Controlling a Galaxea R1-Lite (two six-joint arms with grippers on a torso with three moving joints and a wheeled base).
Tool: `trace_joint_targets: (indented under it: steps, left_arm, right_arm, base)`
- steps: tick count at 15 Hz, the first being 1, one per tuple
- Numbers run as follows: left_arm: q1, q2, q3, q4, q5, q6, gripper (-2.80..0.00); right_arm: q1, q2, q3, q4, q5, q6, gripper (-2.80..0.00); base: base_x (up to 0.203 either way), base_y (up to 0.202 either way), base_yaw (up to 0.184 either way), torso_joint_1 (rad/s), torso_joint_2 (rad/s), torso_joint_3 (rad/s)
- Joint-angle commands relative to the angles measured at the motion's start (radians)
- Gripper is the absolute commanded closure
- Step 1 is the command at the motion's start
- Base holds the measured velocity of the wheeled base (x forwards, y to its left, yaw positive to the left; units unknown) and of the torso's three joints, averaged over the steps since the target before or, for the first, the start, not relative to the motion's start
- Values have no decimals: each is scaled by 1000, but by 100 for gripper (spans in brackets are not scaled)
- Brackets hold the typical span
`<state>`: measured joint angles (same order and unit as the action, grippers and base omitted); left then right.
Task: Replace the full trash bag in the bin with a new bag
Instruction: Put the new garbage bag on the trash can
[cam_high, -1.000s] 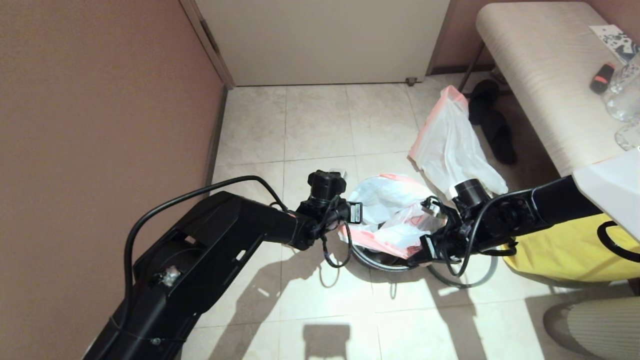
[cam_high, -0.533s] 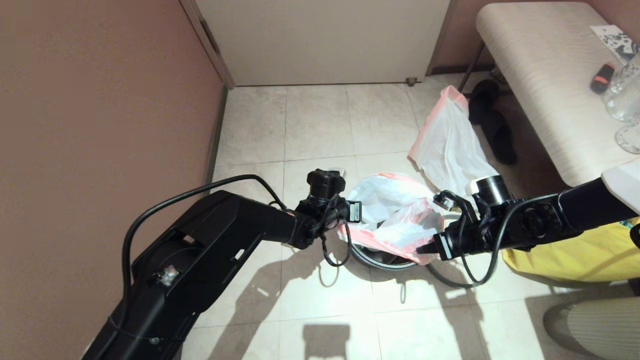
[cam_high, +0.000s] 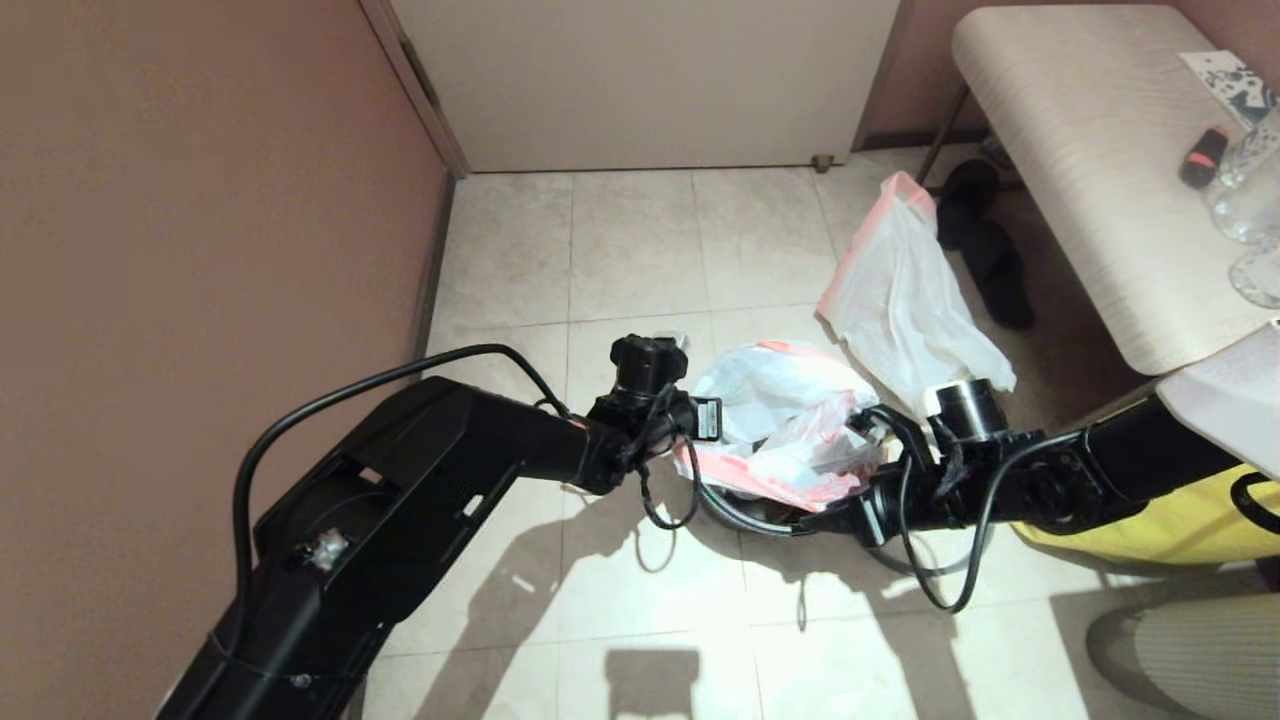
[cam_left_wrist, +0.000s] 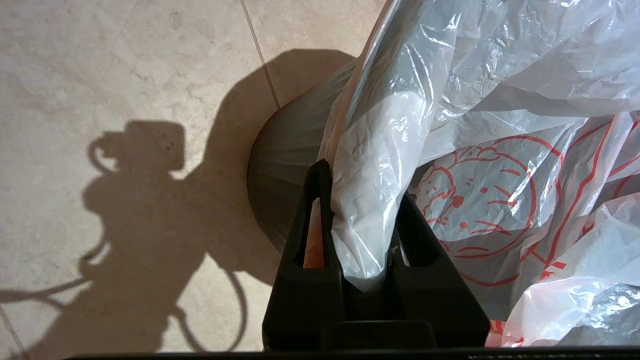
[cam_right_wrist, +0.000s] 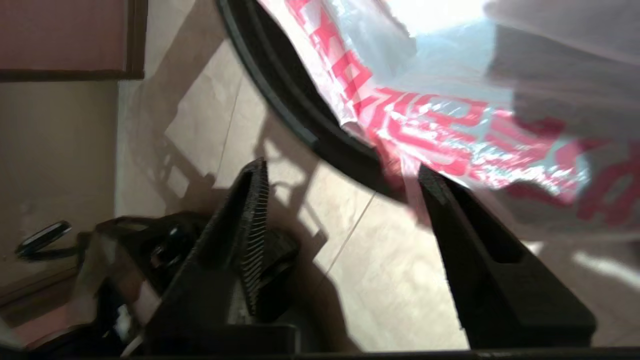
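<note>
The new bag (cam_high: 790, 430), white with red print, is draped over the black bin (cam_high: 760, 512) and hides most of it. My left gripper (cam_left_wrist: 360, 185) is shut on a white fold of the new bag (cam_left_wrist: 370, 150) at the bin's left side, above its dark outer wall (cam_left_wrist: 280, 165). My right gripper (cam_right_wrist: 345, 170) stands open at the bin's front right, with floor showing between its fingers. The bag's red-printed edge (cam_right_wrist: 425, 130) hangs over the bin rim (cam_right_wrist: 300, 115) and brushes one fingertip. The full trash bag (cam_high: 900, 290) lies on the floor behind the bin.
A yellow bag (cam_high: 1150, 520) sits on the floor under my right arm. A bench (cam_high: 1090, 150) stands at the right with black slippers (cam_high: 990, 260) beside it. A brown wall (cam_high: 200, 200) runs along the left and a door (cam_high: 650, 80) closes the back.
My right gripper was shut on the new bag's edge, pulling it over the bin's front right. It has now opened and let the edge go. The left gripper has kept its hold.
</note>
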<state>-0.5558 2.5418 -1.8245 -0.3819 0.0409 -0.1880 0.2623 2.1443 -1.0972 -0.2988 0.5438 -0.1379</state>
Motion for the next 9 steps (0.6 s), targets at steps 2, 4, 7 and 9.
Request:
trace_joint_targets:
  steps: [2, 4, 7, 9]
  left_arm:
    - [19, -24, 2, -2, -28, -17, 0]
    - [24, -28, 2, -2, -32, -19, 0]
    - [25, -16, -4, 0, -37, -19, 0]
    - [30, -11, -6, 0, -48, -19, 0]
  right_arm:
    - [-27, 44, 74, -271, -13, -97, -280]
    - [-85, 53, 102, -354, -22, -270, -280]
    - [-106, 4, 82, -363, -6, -320, -280]
    - [-67, -41, 83, -367, -5, -332, -280]
  base:
    - [0, 0, 0, 0, 0, 0]
    - [0, 0, 0, 0, 0, 0]
    - [0, 0, 0, 0, 0, 0]
    - [0, 0, 0, 0, 0, 0]
